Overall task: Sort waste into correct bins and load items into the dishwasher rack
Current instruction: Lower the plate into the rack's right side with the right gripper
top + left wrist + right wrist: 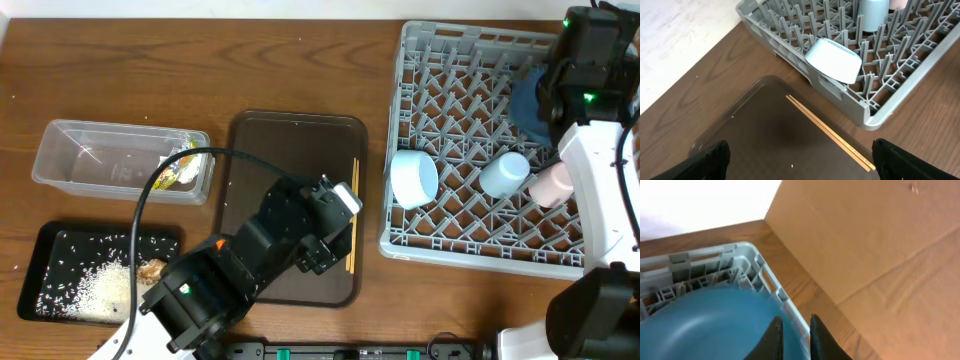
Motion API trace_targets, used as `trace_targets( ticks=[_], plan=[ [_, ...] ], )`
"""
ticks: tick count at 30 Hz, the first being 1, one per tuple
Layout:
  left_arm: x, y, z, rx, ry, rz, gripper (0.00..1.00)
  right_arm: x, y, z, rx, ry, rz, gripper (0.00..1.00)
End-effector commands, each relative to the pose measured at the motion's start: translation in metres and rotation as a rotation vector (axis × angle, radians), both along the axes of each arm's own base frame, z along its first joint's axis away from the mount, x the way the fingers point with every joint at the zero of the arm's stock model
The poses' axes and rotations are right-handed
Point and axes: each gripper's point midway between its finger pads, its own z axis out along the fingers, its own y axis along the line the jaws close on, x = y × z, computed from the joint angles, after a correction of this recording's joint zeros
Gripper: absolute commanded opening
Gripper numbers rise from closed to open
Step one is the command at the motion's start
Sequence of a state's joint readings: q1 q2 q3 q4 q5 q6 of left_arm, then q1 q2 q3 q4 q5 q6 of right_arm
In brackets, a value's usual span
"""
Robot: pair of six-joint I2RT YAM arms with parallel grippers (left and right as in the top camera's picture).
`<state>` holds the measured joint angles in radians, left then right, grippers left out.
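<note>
Rack: large grey peg crate, right side of the overhead frame.
Plate: round, blue, on edge in the rack's upper right corner, partly hidden.
Bowl: light blue, on its side among the pegs at the rack's left edge.
Blue cup: small, mid-rack, right of the bowl.
Pink cup: just beside the blue cup, to its right.
Chopsticks: thin wooden pair, side by side, just left of the rack.
Clear tub: rectangular, left of frame.
Wrapper: yellow-green, in the tub's right end.
Black tray: shallow, lower left.
Rice: white heap and scattered grains in the tray.
Brown lump: at the heap's right edge.
</note>
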<state>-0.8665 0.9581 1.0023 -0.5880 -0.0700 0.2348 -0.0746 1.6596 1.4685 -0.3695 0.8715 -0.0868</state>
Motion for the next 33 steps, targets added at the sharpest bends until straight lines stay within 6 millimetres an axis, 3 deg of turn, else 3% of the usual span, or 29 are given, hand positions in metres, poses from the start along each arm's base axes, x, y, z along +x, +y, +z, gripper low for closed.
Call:
trace_targets(
  ticks=[1,9,13,15,18,20,24,27,33],
  plan=[
    [0.004,0.0,0.003,-0.007,0.003,0.024,0.91,0.012,0.002,-0.005,-0.032,0.087,0.081,0.12],
    [0.005,-0.002,-0.001,-0.004,0.018,0.031,0.91,0.012,0.002,-0.008,-0.031,0.092,0.071,0.12],
    [0.005,-0.002,-0.001,-0.004,0.019,0.031,0.91,-0.003,-0.002,-0.023,0.061,0.047,-0.02,0.28],
    [0.005,-0.002,-0.001,-0.003,0.02,0.031,0.91,-0.004,0.011,-0.047,0.197,0.073,0.029,0.3],
    [0.006,-0.003,-0.003,0.001,0.023,0.031,0.91,-0.001,0.045,-0.081,0.418,0.133,0.17,0.37],
    [0.006,-0.003,-0.003,0.002,0.025,0.031,0.91,-0.002,0.058,-0.09,0.505,0.142,0.203,0.41],
    [0.005,-0.002,-0.005,0.005,0.03,0.033,0.91,-0.006,0.065,-0.095,0.617,0.114,0.191,0.42],
    [0.004,-0.001,-0.007,0.002,0.049,0.046,0.91,-0.014,0.058,-0.092,0.731,0.068,0.157,0.44],
    [0.002,0.002,-0.012,0.015,0.069,0.052,0.91,-0.043,0.022,-0.09,1.103,-0.05,0.116,0.46]
  ],
)
